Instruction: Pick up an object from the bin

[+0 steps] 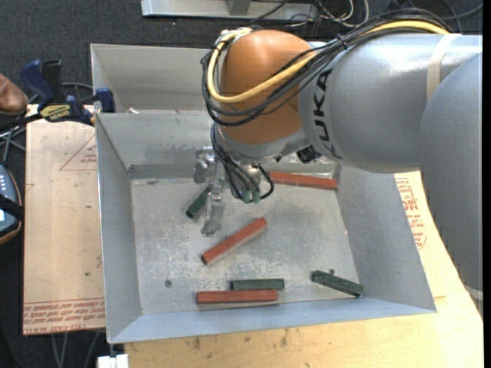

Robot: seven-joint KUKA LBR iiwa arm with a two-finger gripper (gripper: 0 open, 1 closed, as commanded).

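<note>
Presently the end effector point(209, 205) is seen low in the bin point(115, 205), left of centre and just beside a short dark green stick point(197, 204). Whether it is wide or narrow cannot be told. The stick would best be straddled squarely across its narrow width, and the nearby red stick point(234, 241) left undisturbed.

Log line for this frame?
gripper low in bin, left of centre | beside green stick | grasp unclear | red stick nearby
</note>
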